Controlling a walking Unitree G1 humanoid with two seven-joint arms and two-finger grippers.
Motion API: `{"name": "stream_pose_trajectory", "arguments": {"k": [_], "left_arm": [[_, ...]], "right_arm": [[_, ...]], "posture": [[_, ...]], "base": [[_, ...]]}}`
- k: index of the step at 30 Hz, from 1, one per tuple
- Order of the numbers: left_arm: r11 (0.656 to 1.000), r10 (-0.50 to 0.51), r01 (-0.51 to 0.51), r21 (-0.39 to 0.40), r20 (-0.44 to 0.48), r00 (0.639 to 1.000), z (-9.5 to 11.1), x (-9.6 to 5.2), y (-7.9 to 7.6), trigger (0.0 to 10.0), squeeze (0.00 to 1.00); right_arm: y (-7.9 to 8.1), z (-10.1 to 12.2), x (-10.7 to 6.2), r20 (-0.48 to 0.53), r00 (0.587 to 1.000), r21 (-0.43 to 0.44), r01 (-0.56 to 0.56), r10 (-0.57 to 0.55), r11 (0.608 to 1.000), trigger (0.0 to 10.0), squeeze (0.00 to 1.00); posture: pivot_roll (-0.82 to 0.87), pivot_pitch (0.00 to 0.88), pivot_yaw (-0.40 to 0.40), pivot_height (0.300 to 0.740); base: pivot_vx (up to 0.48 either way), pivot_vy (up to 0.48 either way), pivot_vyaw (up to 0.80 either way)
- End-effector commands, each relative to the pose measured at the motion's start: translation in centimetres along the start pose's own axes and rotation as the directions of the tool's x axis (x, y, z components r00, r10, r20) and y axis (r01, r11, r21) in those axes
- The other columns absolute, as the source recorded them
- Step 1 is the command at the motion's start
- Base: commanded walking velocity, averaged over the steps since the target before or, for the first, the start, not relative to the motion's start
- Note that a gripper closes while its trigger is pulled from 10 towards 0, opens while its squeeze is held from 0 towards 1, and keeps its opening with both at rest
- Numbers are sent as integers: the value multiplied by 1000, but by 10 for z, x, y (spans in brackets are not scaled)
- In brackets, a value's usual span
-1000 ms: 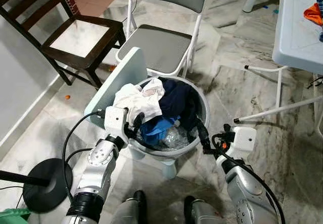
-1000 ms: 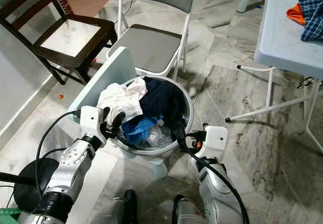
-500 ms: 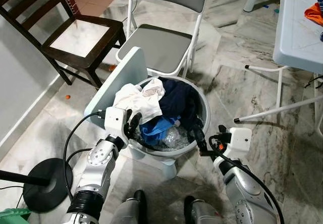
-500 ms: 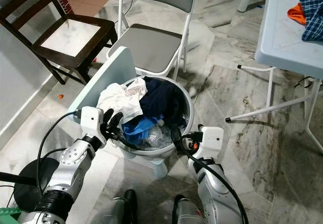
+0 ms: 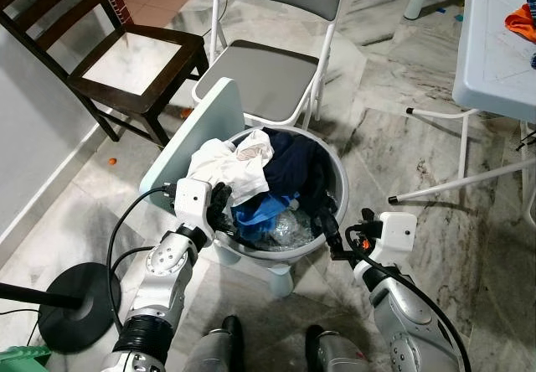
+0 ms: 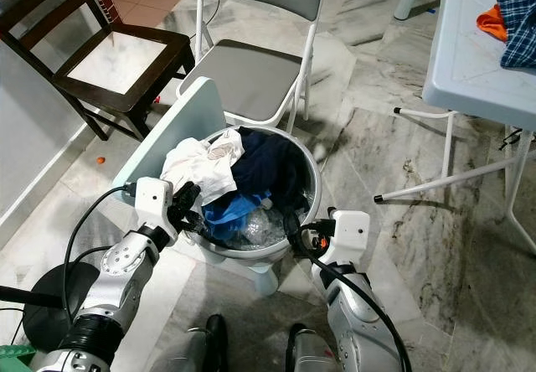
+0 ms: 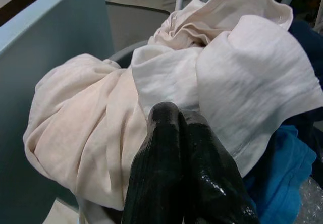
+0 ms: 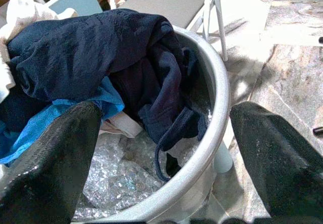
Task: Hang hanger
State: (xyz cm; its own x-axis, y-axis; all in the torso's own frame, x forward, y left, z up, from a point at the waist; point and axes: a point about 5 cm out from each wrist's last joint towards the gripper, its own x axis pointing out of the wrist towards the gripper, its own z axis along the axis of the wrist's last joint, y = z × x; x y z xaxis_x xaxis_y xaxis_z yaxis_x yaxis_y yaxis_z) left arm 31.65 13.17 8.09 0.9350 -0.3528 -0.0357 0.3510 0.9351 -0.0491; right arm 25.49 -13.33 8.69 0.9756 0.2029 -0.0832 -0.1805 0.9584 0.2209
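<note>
Basin (image 5: 342,189): 1 grey round tub on a white stool base, on the marble floor directly in front of the robot; holds the laundry.
Clothes in basin: 3 pieces — cream/white cloth (image 5: 230,162) heaped on robot's left side, dark navy garment (image 5: 293,167) toward the far and right side, blue cloth (image 5: 255,211) low in the middle. Clear crinkled plastic (image 5: 289,228) lines the bottom.
Hanger: can't make one out anywhere among the clothes or nearby.
Left gripper (image 5: 219,209): at basin's near-left rim, fingers pressed together w/ nothing between them, tips just at the cream cloth.
Right gripper (image 5: 328,224): at basin's near-right rim, fingers spread wide, straddling the rim; holds nothing.
Chairs: 2 — dark wooden chair (image 5: 134,58) far left, grey folding chair (image 5: 272,74) just behind the basin.
Pale blue-green board (image 5: 197,133): 1, leaning tilted beside basin's left side.
Table: 1 white folding table (image 6: 477,62) at far right, w/ orange cloth (image 6: 490,22) and blue plaid cloth (image 6: 519,16) on top.
Black round stand base (image 5: 71,305): 1, on floor at near left.
Left wrist view extra: closed finger pair (image 7: 174,173) seen close against folds of the cream cloth, blue cloth beside.
Right wrist view extra: navy garment's dangling loop/strap (image 8: 169,143), plastic liner, and the basin wall between the two parted fingers (image 8: 50,168).
</note>
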Motion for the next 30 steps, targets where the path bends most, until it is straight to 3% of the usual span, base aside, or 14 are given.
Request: {"name": "stream_pose_trajectory", "arguments": {"k": [1, 3, 4, 5, 10, 13, 15, 16, 23, 30], "left_arm": [[1000, 19, -19, 13, 7, 1000, -1, -2, 4, 0, 0], [994, 44, -52, 95, 84, 996, 14, 0, 6, 0, 0], [994, 44, -52, 95, 84, 996, 14, 0, 6, 0, 0], [985, 45, -71, 159, 161, 986, 31, 3, 6, 0, 0], [969, -8, -71, 236, 318, 948, 70, 9, -3, 0, 0], [966, -28, -55, 253, 316, 948, 74, 13, -8, 0, 0], [975, 6, -65, 213, 265, 964, 62, 12, -4, 10000, 0], [987, 24, -63, 149, 250, 968, 55, 7, 1, 10000, 1000], [991, 105, -119, 59, 194, 975, 39, -3, 9, 10000, 1000], [997, 63, -56, -47, 151, 987, 29, 0, 1, 10000, 1000]], "right_arm": [[2, -1, -4, -8, 1000, -3, -7, 7, 1000, 10000, 0], [2, -1, -4, -8, 1000, -6, -7, 7, 1000, 10000, 0], [2, -1, -4, -8, 1000, -6, -7, 7, 1000, 10000, 0], [2, -1, -4, -8, 1000, -7, -6, 6, 1000, 10000, 0], [2, -2, -3, -11, 1000, -9, -9, 9, 1000, 10000, 0], [3, -2, -1, -12, 1000, -10, -13, 13, 1000, 10000, 0], [4, -2, 0, -12, 1000, -11, -16, 15, 1000, 10000, 0], [4, -3, 0, -12, 1000, -14, -18, 18, 1000, 10000, 0], [4, -3, -2, -13, 1000, -19, -20, 19, 1000, 10000, 0], [6, -2, -2, -15, 999, -35, -34, 33, 999, 10000, 0]], "posture": [[-103, 280, 67, 740], [-104, 280, 66, 740], [-104, 280, 66, 740], [-103, 279, 65, 740], [-96, 275, 63, 740], [-90, 271, 63, 740], [-91, 270, 64, 740], [-95, 270, 65, 740], [-93, 270, 65, 740], [-101, 272, 58, 740]], "base": [[0, 0, 0], [0, 0, 0], [0, 0, 0], [0, 0, 0], [0, 0, 0], [0, 0, 0], [0, 0, 0], [0, 0, 0], [0, 0, 0], [0, 0, 0]]}}
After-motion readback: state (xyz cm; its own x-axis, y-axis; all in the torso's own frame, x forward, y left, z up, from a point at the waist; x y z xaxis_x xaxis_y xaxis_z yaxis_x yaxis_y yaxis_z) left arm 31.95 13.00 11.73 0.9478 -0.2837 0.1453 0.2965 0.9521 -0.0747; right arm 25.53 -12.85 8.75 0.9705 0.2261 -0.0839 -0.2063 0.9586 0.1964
